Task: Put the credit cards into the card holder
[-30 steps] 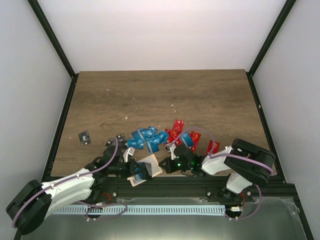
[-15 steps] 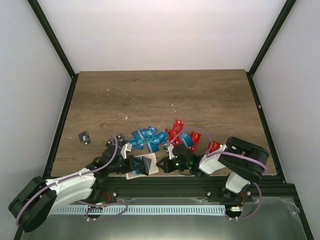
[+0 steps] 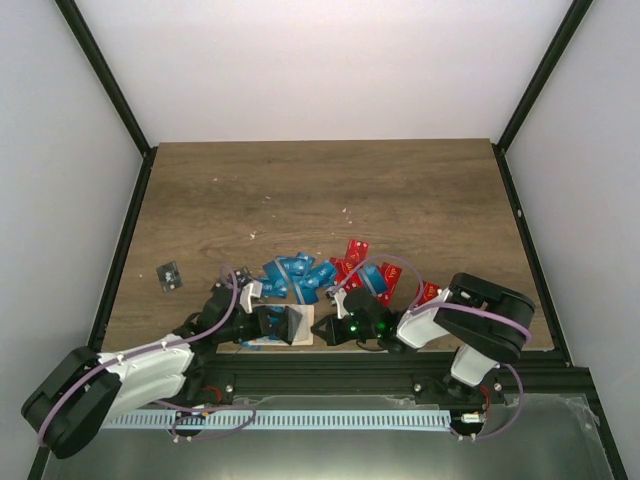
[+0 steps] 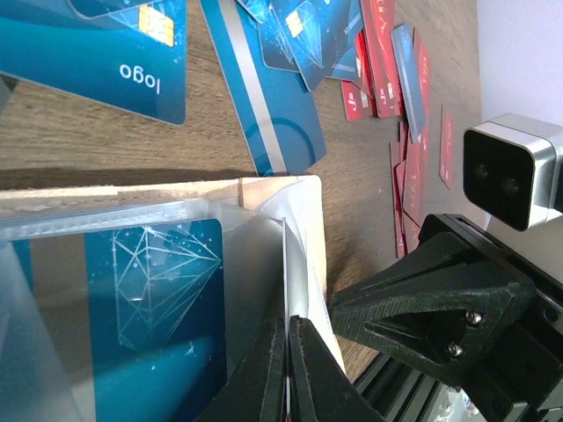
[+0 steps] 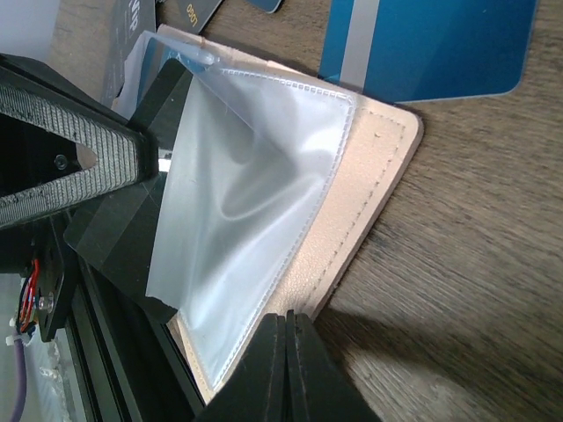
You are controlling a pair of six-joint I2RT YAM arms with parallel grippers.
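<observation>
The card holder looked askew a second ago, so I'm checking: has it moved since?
Yes. The card holder has shifted away from the near edge of the table, toward the blue cards.

1. Left wrist view: the word "logo" in white lettering, upside down in this view, on a blue credit card (image 4: 88, 61), just below its gold chip.
2. Same view: the red cards (image 4: 378, 53) carry light markings, too oblique to read.
3. Right wrist view: the dark card (image 5: 198, 10) at the top edge has gold characters, illegible.
4. Top view: nothing is legible.
</observation>
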